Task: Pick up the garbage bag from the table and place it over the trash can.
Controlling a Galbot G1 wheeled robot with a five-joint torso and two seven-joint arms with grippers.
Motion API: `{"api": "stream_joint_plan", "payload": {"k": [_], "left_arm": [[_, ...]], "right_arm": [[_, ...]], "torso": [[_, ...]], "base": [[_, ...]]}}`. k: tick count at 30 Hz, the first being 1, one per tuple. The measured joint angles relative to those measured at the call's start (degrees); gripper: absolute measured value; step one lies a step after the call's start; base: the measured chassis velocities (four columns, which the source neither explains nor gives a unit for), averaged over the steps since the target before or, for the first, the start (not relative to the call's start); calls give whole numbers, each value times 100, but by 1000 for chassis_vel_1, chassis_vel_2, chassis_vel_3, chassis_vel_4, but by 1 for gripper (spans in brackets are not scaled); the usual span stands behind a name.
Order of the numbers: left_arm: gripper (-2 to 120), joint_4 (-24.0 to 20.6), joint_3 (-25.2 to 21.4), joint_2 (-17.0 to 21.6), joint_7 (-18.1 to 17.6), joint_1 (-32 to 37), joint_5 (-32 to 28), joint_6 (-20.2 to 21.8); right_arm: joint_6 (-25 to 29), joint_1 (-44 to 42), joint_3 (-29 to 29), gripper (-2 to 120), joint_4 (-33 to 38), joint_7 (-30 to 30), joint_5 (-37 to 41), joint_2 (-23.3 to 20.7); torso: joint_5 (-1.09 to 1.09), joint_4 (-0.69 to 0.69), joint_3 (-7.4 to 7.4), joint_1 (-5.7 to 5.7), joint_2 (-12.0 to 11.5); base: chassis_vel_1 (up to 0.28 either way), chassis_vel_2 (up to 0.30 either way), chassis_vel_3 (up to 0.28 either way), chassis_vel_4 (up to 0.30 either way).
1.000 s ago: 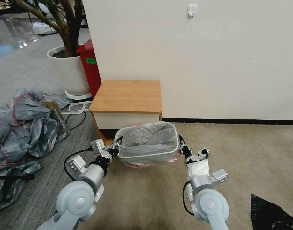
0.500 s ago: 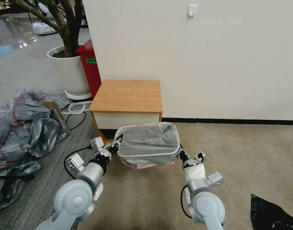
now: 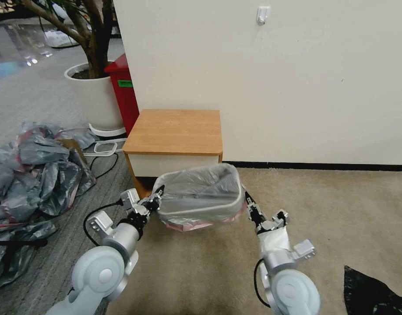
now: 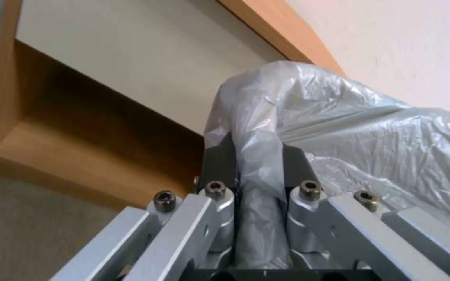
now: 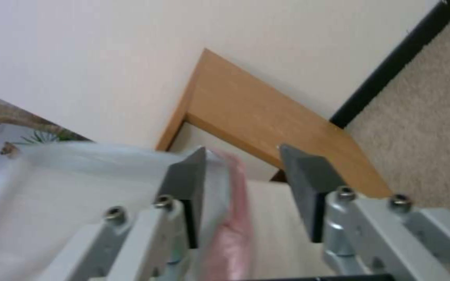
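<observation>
The garbage bag (image 3: 196, 188) is already draped over the trash can (image 3: 201, 212), which stands on the carpet just before the table's (image 3: 174, 129) front edge. The left gripper (image 3: 156, 200) pinches a fold of bag at the can's left rim; the right gripper (image 3: 249, 204) stands parted beside the pink hem. Ease the film down evenly — tugging could tip the can.

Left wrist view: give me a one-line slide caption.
Left gripper shut on a fold of the garbage bag, with the table behind.
</observation>
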Motion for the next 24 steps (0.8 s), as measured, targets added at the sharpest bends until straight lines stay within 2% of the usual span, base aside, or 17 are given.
{"api": "stream_joint_plan", "payload": {"k": [1, 2, 4, 5, 6, 8, 9, 12, 13, 16, 20, 23, 24], "left_arm": [[9, 21, -20, 0, 0, -7, 0, 0], [9, 21, -20, 0, 0, -7, 0, 0], [9, 47, -40, 1, -1, -7, -1, 0], [9, 62, -56, 4, 0, 6, -7, 1], [9, 62, -56, 4, 0, 6, -7, 1], [9, 76, -71, 10, 0, 13, -10, 1], [9, 76, -71, 10, 0, 13, -10, 1], [9, 107, -75, 27, 0, 12, 25, 11], [9, 144, -67, 57, 8, 9, 146, 18], [9, 173, -35, 89, 35, 8, 299, 31], [9, 221, 44, 134, 170, 3, 704, 38], [9, 213, 133, 173, 225, -5, 1036, 38], [9, 213, 133, 173, 225, -5, 1036, 38]], "right_arm": [[-5, -17, 41, 46, 47, -3, 39, -24], [-5, -17, 41, 46, 47, -3, 39, -24], [-10, -30, 102, 55, 99, -4, 124, -63], [-16, -50, 147, 61, 156, -4, 243, -105], [-16, -50, 147, 61, 156, -4, 243, -105], [-25, -84, 200, 73, 256, -3, 373, -143], [-25, -84, 200, 73, 256, -3, 373, -143], [-80, -90, 302, 83, 446, -3, 405, -157], [-177, -28, 371, 91, 689, -39, 304, -268], [-340, 87, 385, 97, 939, -137, 72, -516], [-785, 383, 252, 98, 1276, -273, -638, -1091], [-1353, 780, -85, 86, 1414, -298, -1564, -1828], [-1353, 780, -85, 86, 1414, -298, -1564, -1828]], "torso": [[0, 0, 0, 0, 0], [0, 0, 0, 0, 0], [0, 0, 0, 0, 0], [0, 0, 0, 0, 0], [0, 0, 0, 0, 0], [1, 0, 0, 0, 0], [1, 0, 0, 0, 0], [1, 0, 0, 0, 0], [1, 0, 0, 0, 0], [1, 0, 0, 0, 0], [1, 0, 0, 0, 0], [2, 0, 0, 0, 0], [2, 0, 0, 0, 0]], "base": [[0, 0, 0, 0], [0, 0, 0, 0], [0, 0, 0, 0], [0, 0, 0, 0], [0, 0, 0, 0], [0, 0, 0, 0], [0, 0, 0, 0], [0, 0, 0, 0], [0, 0, 0, 0], [0, 0, 0, 0], [0, 0, 0, 0], [0, 0, 0, 0], [0, 0, 0, 0]]}}
